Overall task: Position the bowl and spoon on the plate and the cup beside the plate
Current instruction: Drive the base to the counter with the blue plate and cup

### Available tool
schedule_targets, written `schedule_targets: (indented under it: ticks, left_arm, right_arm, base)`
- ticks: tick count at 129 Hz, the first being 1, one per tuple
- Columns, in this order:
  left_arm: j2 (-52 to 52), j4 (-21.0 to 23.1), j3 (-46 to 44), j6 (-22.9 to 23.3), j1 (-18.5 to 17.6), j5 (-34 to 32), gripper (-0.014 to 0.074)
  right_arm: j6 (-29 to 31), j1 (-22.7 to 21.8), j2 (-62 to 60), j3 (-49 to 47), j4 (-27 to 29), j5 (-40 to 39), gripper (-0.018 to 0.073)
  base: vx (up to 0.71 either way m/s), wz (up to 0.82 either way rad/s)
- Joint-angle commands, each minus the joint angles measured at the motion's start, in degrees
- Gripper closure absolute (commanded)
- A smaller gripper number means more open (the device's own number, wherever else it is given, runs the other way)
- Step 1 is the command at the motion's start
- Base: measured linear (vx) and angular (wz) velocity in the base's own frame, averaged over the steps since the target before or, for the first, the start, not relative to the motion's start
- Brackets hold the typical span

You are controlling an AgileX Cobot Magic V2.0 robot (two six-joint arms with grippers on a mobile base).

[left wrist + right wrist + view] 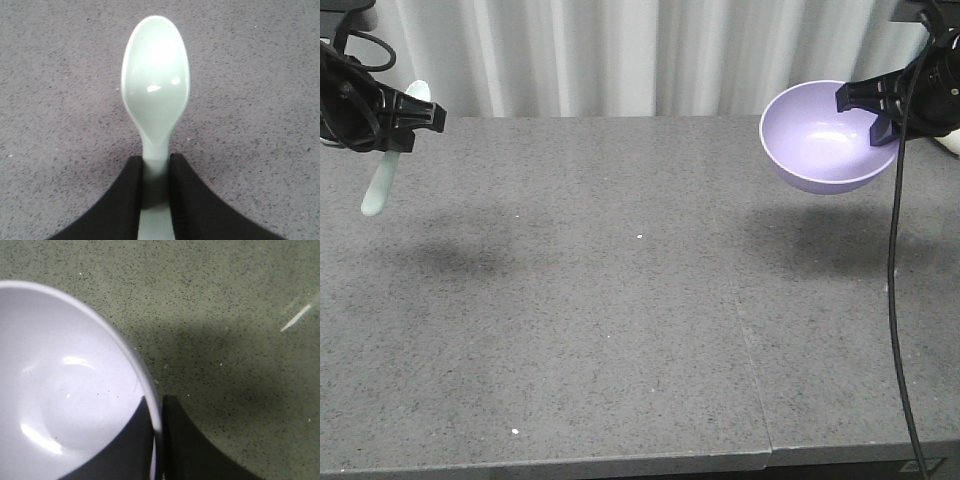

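Table (620, 300) fills the foreground, with the curtain (620, 55) behind its far edge.

Far left, off the tabletop: spoon (380, 185), handle pinched between the fingers of the left gripper (420, 117), scoop reaching out beyond them (tilted, lower end leaning left).

Far right, also off the tabletop: bowl (815, 135), tipped toward the front. The right gripper (860, 105) clamps its right rim, one finger inside the bowl, one outside.

Spoon and bowl are well apart, the table's width between them. A cable (895, 300) hangs before the table's right side.
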State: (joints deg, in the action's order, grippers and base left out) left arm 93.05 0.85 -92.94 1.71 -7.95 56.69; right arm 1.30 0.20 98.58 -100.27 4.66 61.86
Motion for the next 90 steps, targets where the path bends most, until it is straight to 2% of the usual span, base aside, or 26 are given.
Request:
schedule_targets:
  ticks: [1,38,90]
  left_arm:
    - [-2.6,0.4,-1.5,0.0,-0.3,-2.8,0.0604]
    - [-2.6,0.4,-1.5,0.0,-0.3,-2.8,0.0604]
    - [-2.6,0.4,-1.5,0.0,-0.3,-2.8,0.0604]
  right_arm:
    - [0.2,-0.2,-3.0,-1.6,0.0,-2.5,0.0563]
    - [0.2,-0.2,-3.0,-1.6,0.0,-2.4,0.0563]
    - [0.2,-0.2,-3.0,-1.6,0.0,-2.4,0.0563]
  base:
    - [-0.01,-0.14]
    - [0.0,-0.23]
    - [0.02,-0.4]
